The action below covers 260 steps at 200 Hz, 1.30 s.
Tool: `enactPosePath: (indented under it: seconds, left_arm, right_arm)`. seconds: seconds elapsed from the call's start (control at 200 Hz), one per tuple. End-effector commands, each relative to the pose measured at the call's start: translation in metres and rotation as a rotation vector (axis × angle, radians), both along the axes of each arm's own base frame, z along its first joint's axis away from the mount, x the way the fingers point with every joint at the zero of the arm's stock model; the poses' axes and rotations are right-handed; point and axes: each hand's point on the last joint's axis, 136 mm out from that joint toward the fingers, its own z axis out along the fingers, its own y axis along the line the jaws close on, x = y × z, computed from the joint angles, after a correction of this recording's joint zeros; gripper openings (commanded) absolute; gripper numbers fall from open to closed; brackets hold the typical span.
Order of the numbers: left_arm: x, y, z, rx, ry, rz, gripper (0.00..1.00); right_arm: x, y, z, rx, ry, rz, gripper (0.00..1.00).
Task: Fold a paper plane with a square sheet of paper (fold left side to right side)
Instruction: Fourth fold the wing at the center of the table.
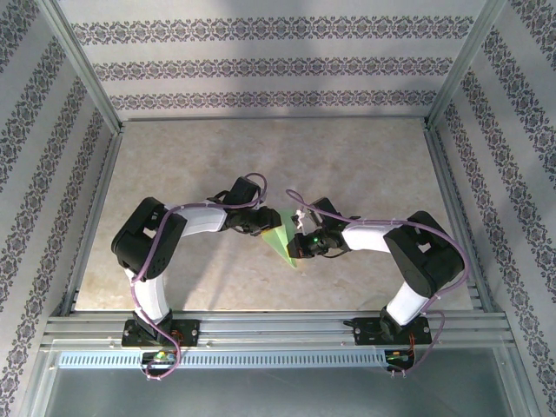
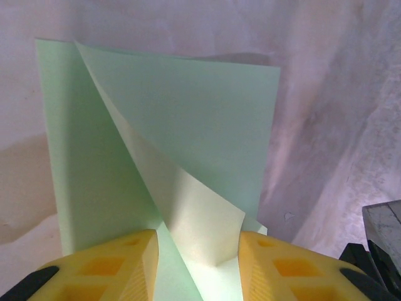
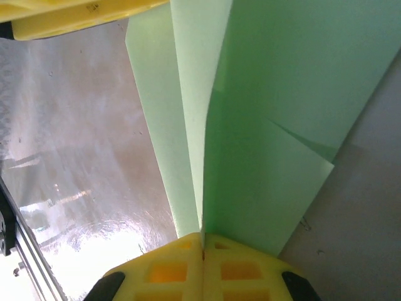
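Your right claw (image 3: 202,241) clenched on thin pale green paper sheet (image 3: 269,125), creased, partly lifted off middle of beige desk (image 1: 347,165). Your left claw (image 2: 197,244): jaws apart around sheet's curled fold, grip unclear.

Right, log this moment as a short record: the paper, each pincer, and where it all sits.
sheet of paper: pale green, partly folded, one flap raised
left pincer: jaws apart, a curled flap of the sheet between its fingers
right pincer: shut on an edge of the sheet
place: over the middle of the table, between the two arms
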Motion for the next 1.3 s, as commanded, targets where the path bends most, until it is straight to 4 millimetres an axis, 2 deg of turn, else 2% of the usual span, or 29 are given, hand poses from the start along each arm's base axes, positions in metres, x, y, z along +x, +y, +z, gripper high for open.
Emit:
enactPosePath:
  seconds: [0.0, 0.095, 0.45, 0.774, 0.869, 1.004, 1.294]
  left_arm:
    - [-0.005, 0.002, -0.010, 0.061, 0.016, -0.024, 0.40]
    - [-0.006, 0.003, -0.015, 0.077, 0.023, -0.024, 0.40]
    - [-0.008, 0.007, -0.024, 0.103, 0.038, -0.019, 0.40]
    - [-0.007, 0.005, -0.023, 0.098, 0.037, -0.024, 0.40]
    - [-0.007, 0.006, -0.023, 0.098, 0.037, -0.022, 0.40]
    - [-0.007, 0.005, -0.023, 0.094, 0.035, -0.024, 0.40]
    - [-0.007, 0.005, -0.022, 0.094, 0.034, -0.020, 0.40]
  right_arm:
    - [-0.001, -0.002, -0.004, 0.009, 0.025, -0.003, 0.00]
    - [-0.001, -0.002, -0.004, 0.009, 0.024, -0.004, 0.01]
    - [0.003, 0.002, 0.006, 0.032, 0.011, -0.001, 0.14]
    - [0.013, -0.003, 0.042, 0.114, -0.043, -0.039, 0.40]
    - [0.020, -0.008, 0.051, 0.147, -0.054, -0.062, 0.44]
    - [0.032, -0.011, 0.057, 0.185, -0.051, -0.086, 0.45]
    - [0.047, 0.003, 0.045, 0.209, 0.011, -0.105, 0.40]
